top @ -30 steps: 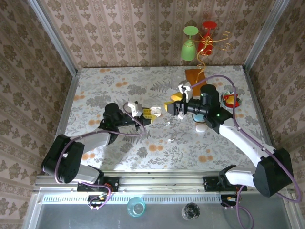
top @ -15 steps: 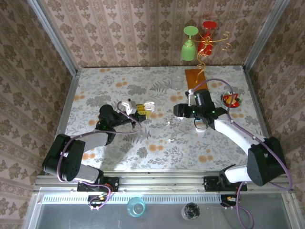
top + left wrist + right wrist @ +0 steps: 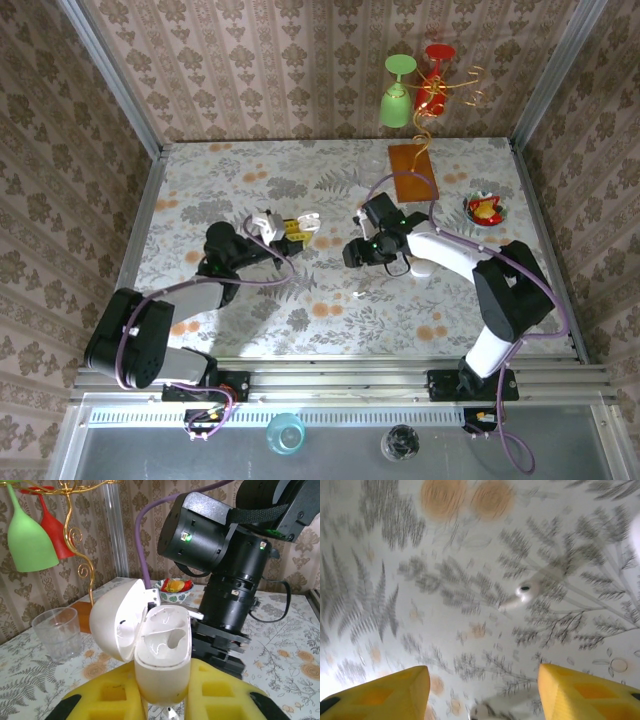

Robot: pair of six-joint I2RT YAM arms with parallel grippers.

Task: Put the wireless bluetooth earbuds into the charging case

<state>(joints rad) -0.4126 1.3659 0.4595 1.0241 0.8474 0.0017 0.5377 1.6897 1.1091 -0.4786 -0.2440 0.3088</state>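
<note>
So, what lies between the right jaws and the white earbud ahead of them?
Bare flowered tablecloth; the right wrist view shows it from the jaws to the earbud.

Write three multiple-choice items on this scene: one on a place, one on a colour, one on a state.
1. Where is the charging case? A) on a shelf B) in the left gripper C) in a drawer
2. What colour is the earbud lying below the right gripper? A) white B) teal C) black
3. How is the case's lid? A) shut B) hinged open C) missing
1B, the gripper clamps its base; 2A, it shows glossy white; 3B, the lid tilts back from the body.
</note>
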